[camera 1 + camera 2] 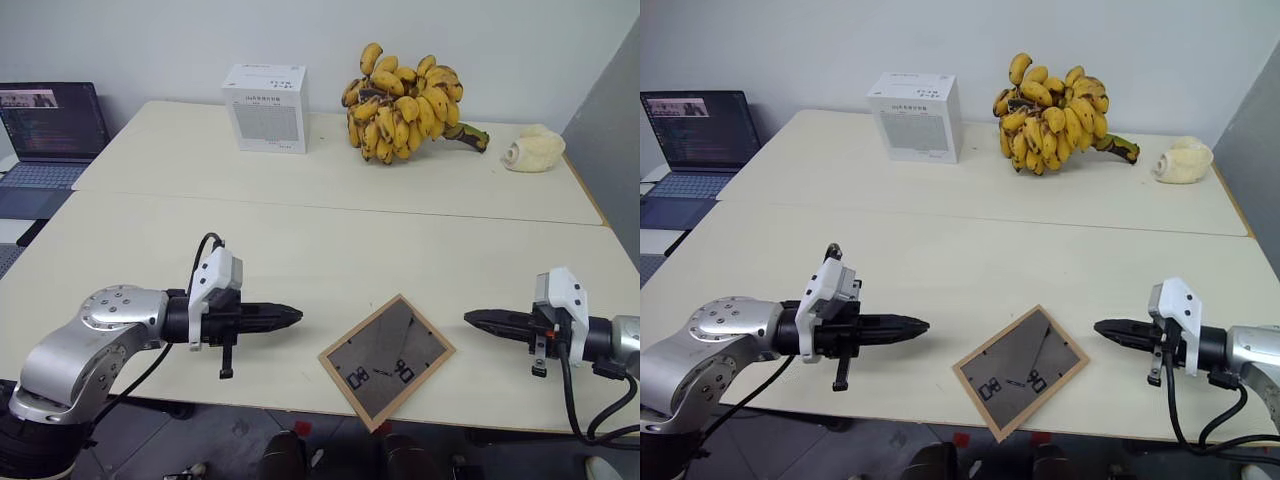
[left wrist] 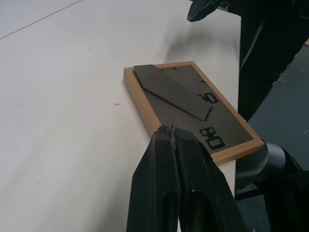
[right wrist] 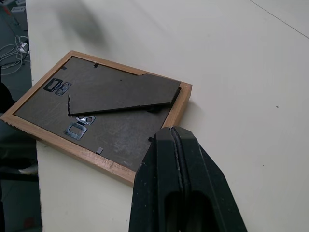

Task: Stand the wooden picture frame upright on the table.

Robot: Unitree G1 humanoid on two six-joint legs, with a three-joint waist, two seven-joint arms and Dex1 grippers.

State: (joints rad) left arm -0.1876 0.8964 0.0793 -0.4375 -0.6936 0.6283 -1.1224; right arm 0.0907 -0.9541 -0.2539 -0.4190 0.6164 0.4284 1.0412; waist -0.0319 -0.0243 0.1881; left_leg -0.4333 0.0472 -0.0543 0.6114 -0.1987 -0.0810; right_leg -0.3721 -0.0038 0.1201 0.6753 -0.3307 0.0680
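Note:
The wooden picture frame (image 1: 387, 360) lies flat and face down at the table's (image 1: 330, 250) front edge, one corner hanging over it. Its dark grey back with the stand flap and metal hanging clips faces up, as the left wrist view (image 2: 188, 104) and right wrist view (image 3: 104, 108) show. My left gripper (image 1: 297, 316) hovers just left of the frame, shut and empty, pointing at it. My right gripper (image 1: 470, 318) hovers just right of the frame, shut and empty, pointing back toward it. Neither touches the frame.
A white printed box (image 1: 266, 108), a bunch of bananas (image 1: 405, 100) and a pale shell-like object (image 1: 535, 150) stand on the far table section. An open laptop (image 1: 48, 135) sits off the table's left. A seam (image 1: 340, 208) divides the two sections.

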